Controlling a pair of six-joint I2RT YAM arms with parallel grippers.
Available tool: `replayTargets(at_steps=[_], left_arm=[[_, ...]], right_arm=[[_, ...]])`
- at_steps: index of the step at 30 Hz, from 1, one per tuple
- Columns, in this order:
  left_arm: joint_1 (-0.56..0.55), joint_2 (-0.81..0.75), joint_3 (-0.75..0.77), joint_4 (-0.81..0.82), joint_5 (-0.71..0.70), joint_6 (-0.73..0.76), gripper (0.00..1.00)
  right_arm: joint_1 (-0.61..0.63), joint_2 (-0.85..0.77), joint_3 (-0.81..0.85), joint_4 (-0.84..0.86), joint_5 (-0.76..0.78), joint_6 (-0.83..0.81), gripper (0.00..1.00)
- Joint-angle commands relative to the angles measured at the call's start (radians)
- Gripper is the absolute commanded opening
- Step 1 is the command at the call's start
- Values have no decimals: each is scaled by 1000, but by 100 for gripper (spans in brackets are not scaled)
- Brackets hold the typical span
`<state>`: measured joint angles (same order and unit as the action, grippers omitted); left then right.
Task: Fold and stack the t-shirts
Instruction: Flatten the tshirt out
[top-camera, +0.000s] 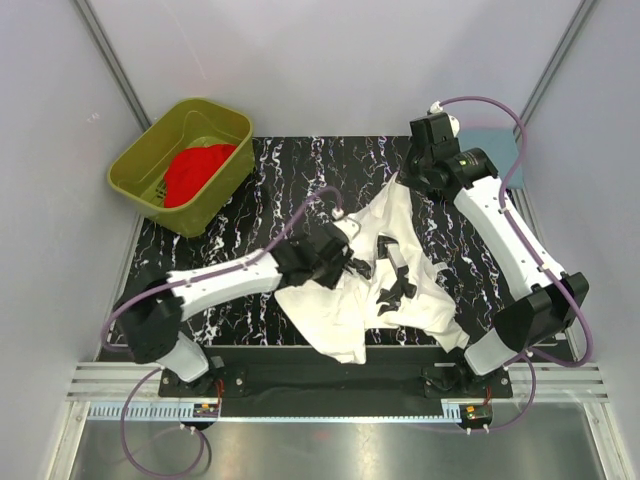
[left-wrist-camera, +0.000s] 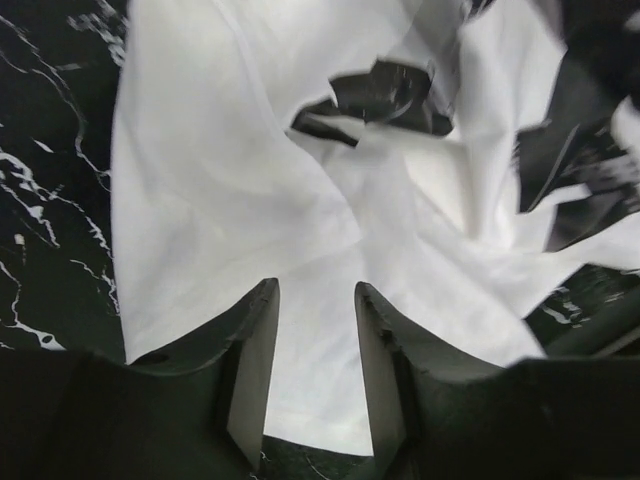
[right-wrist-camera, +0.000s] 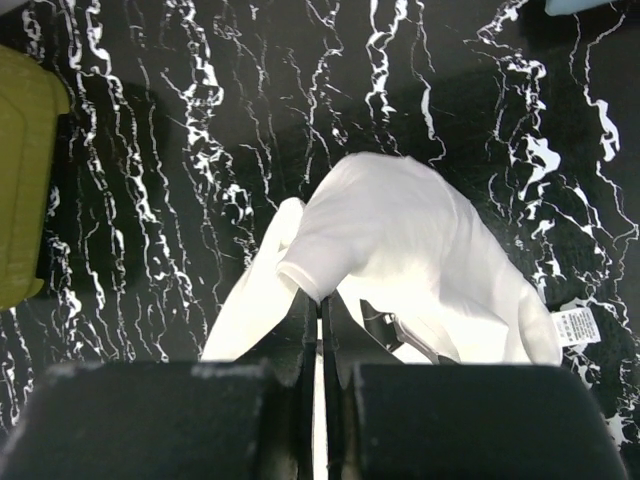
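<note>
A crumpled white t-shirt (top-camera: 340, 305) with black print (top-camera: 392, 285) lies on the black marbled mat. My right gripper (top-camera: 403, 180) is at its far corner, shut on a fold of the white cloth (right-wrist-camera: 400, 230), which rises in a peak to the pinched jaws (right-wrist-camera: 321, 298). Over the shirt's left part my left gripper (top-camera: 352, 264) hangs low. In the left wrist view its jaws (left-wrist-camera: 317, 290) stand apart with the white cloth (left-wrist-camera: 230, 200) beneath them. A red t-shirt (top-camera: 195, 172) lies bunched inside the tub.
The olive-green tub (top-camera: 135, 175) sits on the mat's far left corner; its side (right-wrist-camera: 20, 190) shows at the left of the right wrist view. A pale blue pad (top-camera: 492, 148) lies behind the right arm. A care label (right-wrist-camera: 573, 325) hangs from the shirt.
</note>
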<state>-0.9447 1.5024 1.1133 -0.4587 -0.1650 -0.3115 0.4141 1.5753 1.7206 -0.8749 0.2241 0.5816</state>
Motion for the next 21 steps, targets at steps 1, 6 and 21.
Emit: replayTargets(at_steps=[1, 6, 21], left_arm=[[-64, 71, -17, 133, -97, 55, 44], [-121, 182, 63, 118, -152, 54, 46], [-137, 294, 65, 100, -260, -60, 43]], right_arm=[[-18, -51, -13, 60, -9, -22, 0], [-26, -49, -27, 73, -29, -23, 0], [-44, -78, -64, 70, -37, -40, 0]])
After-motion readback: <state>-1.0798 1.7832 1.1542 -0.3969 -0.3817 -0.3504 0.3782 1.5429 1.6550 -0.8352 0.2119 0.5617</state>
